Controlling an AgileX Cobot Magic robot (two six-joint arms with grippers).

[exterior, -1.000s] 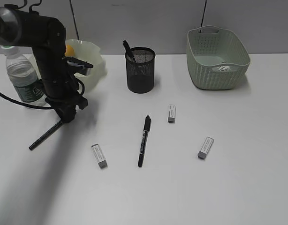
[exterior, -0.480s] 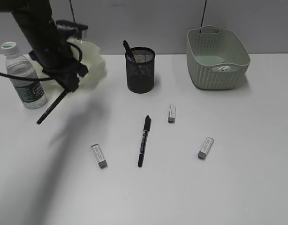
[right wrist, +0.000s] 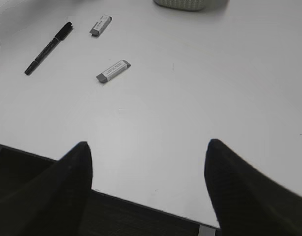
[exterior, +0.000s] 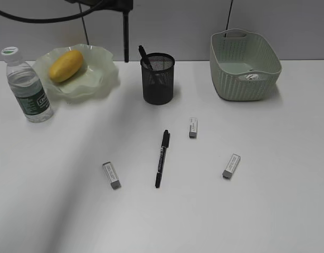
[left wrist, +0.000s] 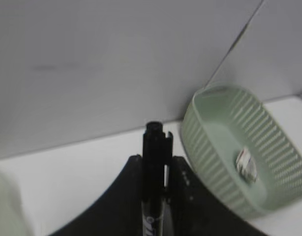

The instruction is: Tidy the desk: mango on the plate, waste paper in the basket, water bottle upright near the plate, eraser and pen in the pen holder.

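Left gripper high with a pen; loose pen on open desk

Exterior: the desk point(exterior: 267, 200) front lies bare; the loose pen point(exterior: 162, 158) lies lengthwise, front to back. Left wrist: gripper point(left wrist: 153, 169) clamps a black pen point(left wrist: 154, 162) upright, basket point(left wrist: 225, 147) beyond. Right wrist: gripper point(right wrist: 146, 162) spread wide, holding nothing, at the desk's near edge

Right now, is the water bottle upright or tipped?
Upright: the water bottle stands on its base, cap up, beside the plate.

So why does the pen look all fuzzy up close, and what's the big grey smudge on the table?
Left wrist view: the held pen is too near the lens, so it blurs; the basket is soft too. Exterior view: that smudge is a shadow across the desk, probably the raised arm's.
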